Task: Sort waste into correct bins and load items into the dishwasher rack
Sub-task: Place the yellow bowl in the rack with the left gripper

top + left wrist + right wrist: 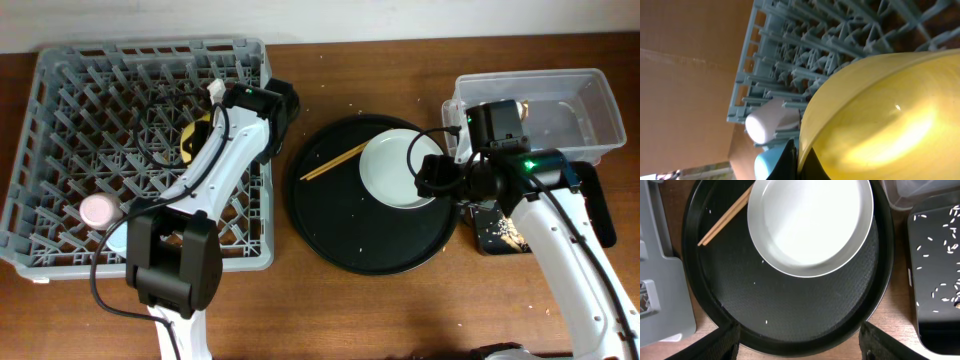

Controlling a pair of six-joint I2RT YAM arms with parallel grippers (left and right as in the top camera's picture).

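Note:
My left gripper (203, 122) is shut on the rim of the yellow bowl (190, 140) and holds it tilted over the grey dishwasher rack (60, 90). In the left wrist view the bowl (880, 115) fills the lower right of the frame, with my fingers (796, 161) pinching its edge. The pink cup (100, 210) and blue cup (118, 237) stand in the rack's front part. My right gripper (437, 180) is open and empty above the pale plate (810, 225). The wooden chopsticks (725, 222) lie beside the plate. Crumbly scraps (500, 232) lie in the shallow black tray (600, 200). The clear tub (590, 95) stands behind it. I cannot make out the napkin or the wrapper.
The plate and chopsticks rest on a big round black tray (370, 240) between the rack and the bins. A corner of the rack (660, 280) shows at the left of the right wrist view. Loose grains dot the black bin tray (937, 280).

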